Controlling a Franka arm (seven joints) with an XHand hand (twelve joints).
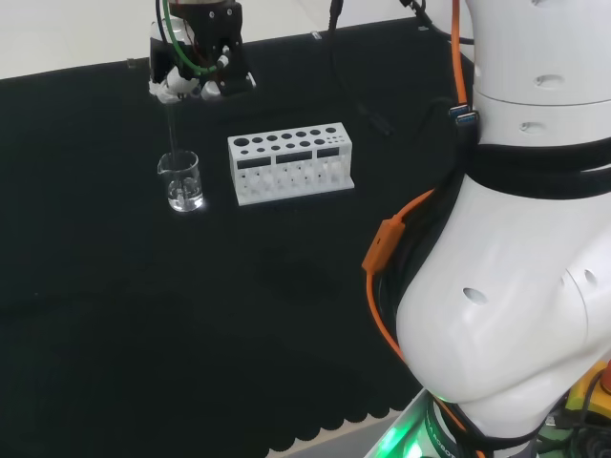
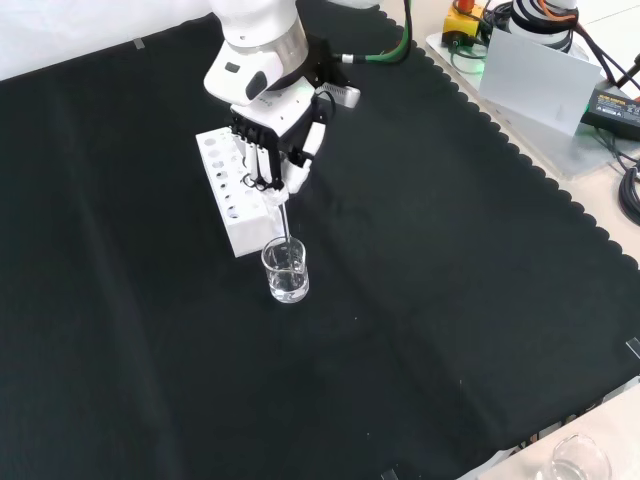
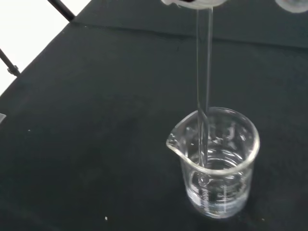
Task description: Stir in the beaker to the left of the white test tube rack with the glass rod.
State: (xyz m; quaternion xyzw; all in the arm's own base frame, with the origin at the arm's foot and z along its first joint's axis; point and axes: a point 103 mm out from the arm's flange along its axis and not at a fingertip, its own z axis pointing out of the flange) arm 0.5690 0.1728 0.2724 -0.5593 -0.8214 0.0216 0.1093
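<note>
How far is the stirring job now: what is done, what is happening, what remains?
Done: the hand grips the glass rod, and the rod's tip sits inside the beaker beside the white test tube rack, dipped in clear liquid. In hand: the rod stands nearly upright in the beaker. Left: stirring, then lifting the rod out.

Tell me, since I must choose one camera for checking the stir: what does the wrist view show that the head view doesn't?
Wrist view alone: the glass rod's rounded tip dipping into clear liquid, plus the beaker's spout and printed scale. Head view alone: the white test tube rack to the beaker's right, and the hand curled round the rod's top. Both: rod standing in the beaker on black cloth.
</note>
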